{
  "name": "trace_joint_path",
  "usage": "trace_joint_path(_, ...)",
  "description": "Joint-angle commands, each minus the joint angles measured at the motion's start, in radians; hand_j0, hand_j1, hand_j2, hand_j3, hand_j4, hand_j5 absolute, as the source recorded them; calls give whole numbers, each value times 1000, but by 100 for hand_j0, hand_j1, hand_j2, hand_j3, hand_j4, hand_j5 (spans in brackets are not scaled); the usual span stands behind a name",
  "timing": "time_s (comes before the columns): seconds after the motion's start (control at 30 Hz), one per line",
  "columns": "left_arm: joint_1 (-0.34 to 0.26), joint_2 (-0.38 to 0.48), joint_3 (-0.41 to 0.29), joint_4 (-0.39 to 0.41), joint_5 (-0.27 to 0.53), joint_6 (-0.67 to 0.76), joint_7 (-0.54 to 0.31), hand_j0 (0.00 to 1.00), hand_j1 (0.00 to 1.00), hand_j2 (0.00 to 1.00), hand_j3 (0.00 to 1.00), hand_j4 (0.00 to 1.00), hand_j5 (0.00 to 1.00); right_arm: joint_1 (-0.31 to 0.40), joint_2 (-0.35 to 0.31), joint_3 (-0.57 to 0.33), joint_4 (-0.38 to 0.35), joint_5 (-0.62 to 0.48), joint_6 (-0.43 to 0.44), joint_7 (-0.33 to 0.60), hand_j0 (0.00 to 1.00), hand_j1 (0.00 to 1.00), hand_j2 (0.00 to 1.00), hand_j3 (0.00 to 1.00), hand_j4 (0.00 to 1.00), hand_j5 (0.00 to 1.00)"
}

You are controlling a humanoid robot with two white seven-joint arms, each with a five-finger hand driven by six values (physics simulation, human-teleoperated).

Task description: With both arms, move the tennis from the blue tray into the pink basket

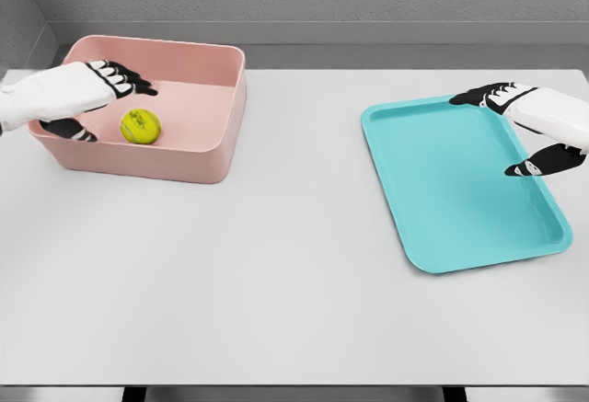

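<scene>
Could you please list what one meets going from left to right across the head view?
Left hand over the pink basket → tennis ball inside that basket → bare stretch of white table → blue tray → right hand over the tray's right side.

White table, pink basket far left, blue tray right

ball: yellow-green
basket: pink
tray: turquoise blue
table: pale grey
hands: white, black fingers
</scene>
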Motion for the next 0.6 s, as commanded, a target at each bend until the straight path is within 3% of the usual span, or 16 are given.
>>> trace_joint_path(0.0, 9, 82, 54, -106, 92, 2, 1, 100, 100, 100, 100, 100, 100, 0, -1, 0, 0, -5, 2, -1, 100, 100, 100, 100, 100, 100)
trace_joint_path(0.1, 142, 128, 177, -157, 137, 2, 3, 100, 100, 100, 100, 100, 100, 0, -1, 0, 0, -5, 2, -1, 100, 100, 100, 100, 100, 100)
trace_joint_path(0.13, 162, 129, 192, -175, 141, 2, 1, 100, 100, 100, 100, 100, 100, 0, -1, 0, 0, -5, 2, -1, 100, 100, 100, 100, 100, 100)
trace_joint_path(0.27, 167, 125, 194, -208, 141, 2, -6, 100, 100, 100, 100, 100, 100, 0, -1, 0, 0, -5, 2, -1, 100, 100, 100, 100, 100, 100)
trace_joint_path(0.33, 216, 126, 194, -212, 141, 2, -6, 100, 100, 100, 100, 100, 100, 0, -1, 0, 0, -5, 2, -1, 100, 100, 100, 100, 100, 100)
trace_joint_path(0.57, 217, 120, 196, -246, 140, 2, -8, 100, 100, 100, 100, 100, 100, 0, -1, 0, 0, -5, 2, -1, 100, 100, 100, 100, 100, 100)
